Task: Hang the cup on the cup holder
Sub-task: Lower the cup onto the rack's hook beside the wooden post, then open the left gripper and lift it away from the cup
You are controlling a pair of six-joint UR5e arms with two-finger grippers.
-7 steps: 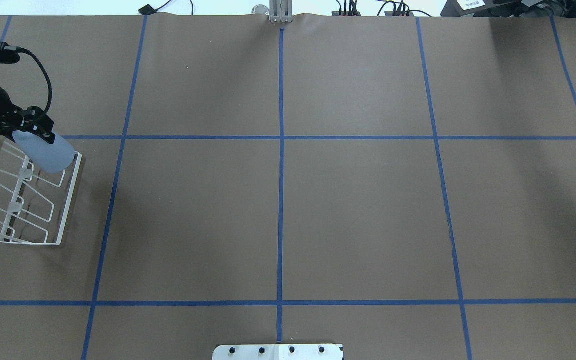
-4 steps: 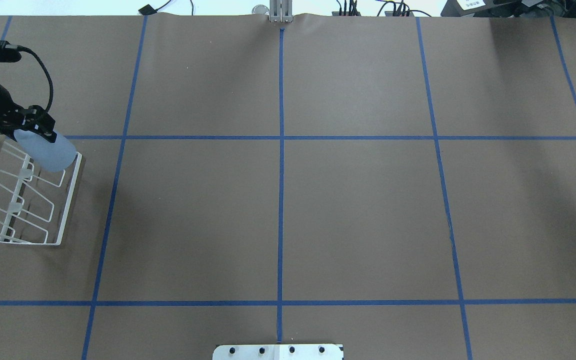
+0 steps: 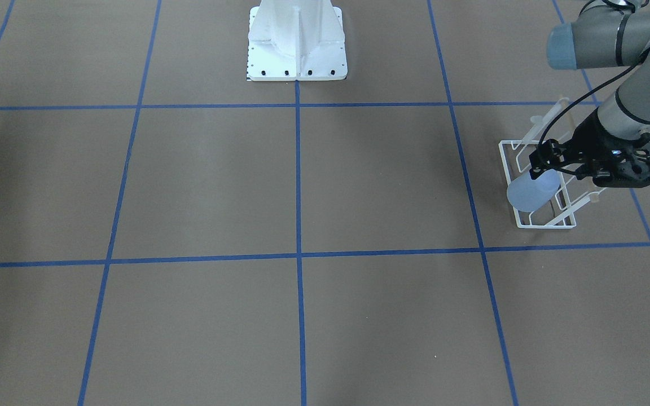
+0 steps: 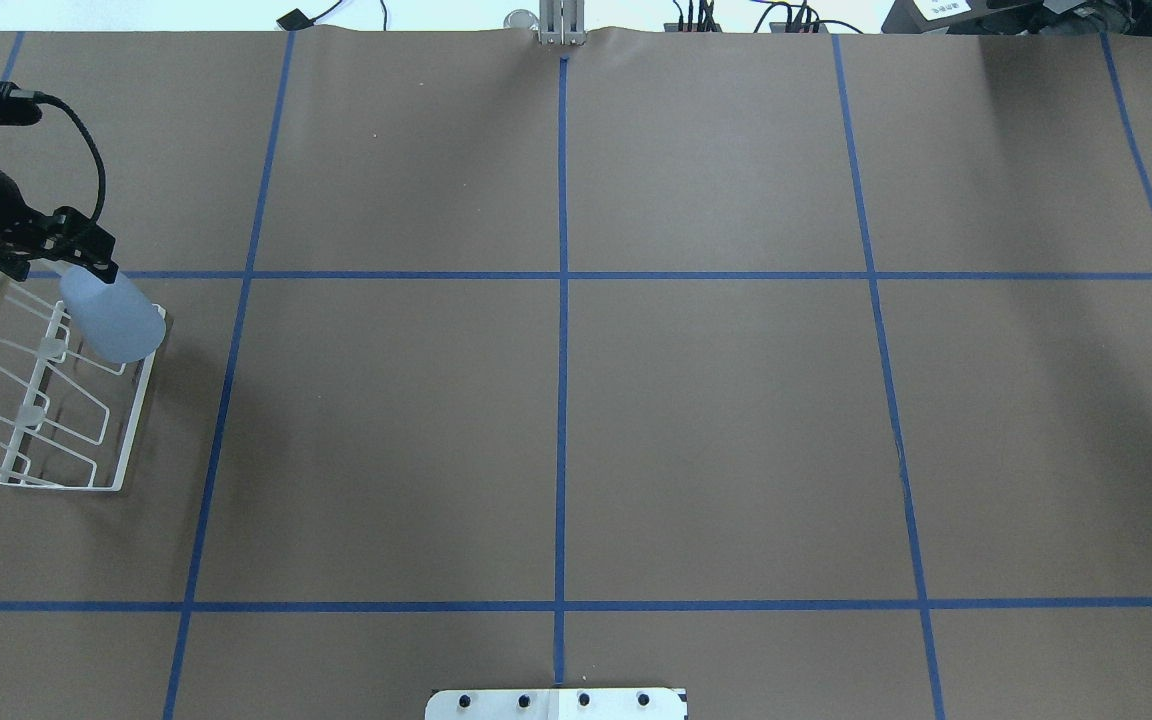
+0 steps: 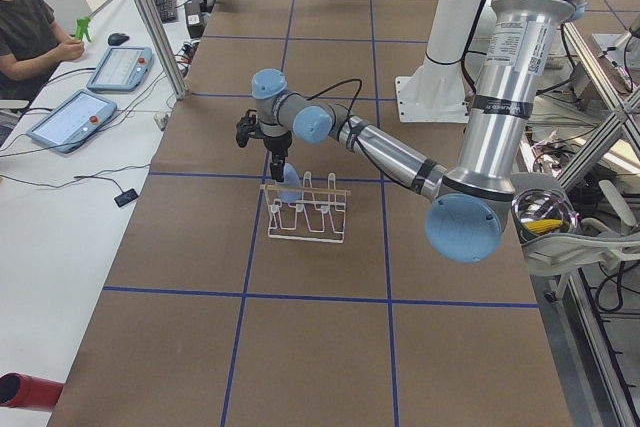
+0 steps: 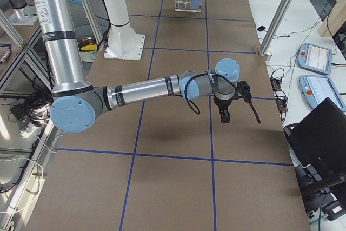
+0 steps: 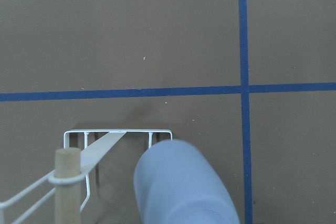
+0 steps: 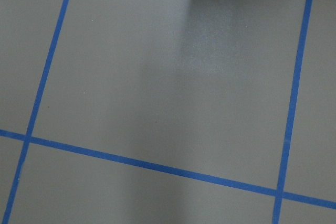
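Observation:
The pale blue cup [image 4: 116, 320] hangs tilted, closed end up, over the far end of the white wire cup holder [image 4: 141, 400] at the table's left edge. My left gripper [image 4: 86, 265] is right at the cup's upper end; I cannot tell whether its fingers still clamp it. From the front, the cup [image 3: 531, 192] slants down from the left gripper [image 3: 548, 163] across the cup holder's end frame [image 3: 545, 226]. In the left wrist view the cup [image 7: 181, 187] lies beside a flat prong [image 7: 105, 150] and the wooden rod [image 7: 67, 182]. My right gripper [image 6: 223, 116] hovers over bare table; I cannot tell its state.
The white pedestal base [image 3: 297, 56] stands at the robot's side of the table. Blue tape lines [image 4: 561, 350] divide the brown table cover into squares. A person sits at a side desk with tablets [image 5: 75, 117].
The cup has slid about a quarter of its length away from the left gripper, down towards the holder's end, and stands steeper. The left gripper has hardly moved.

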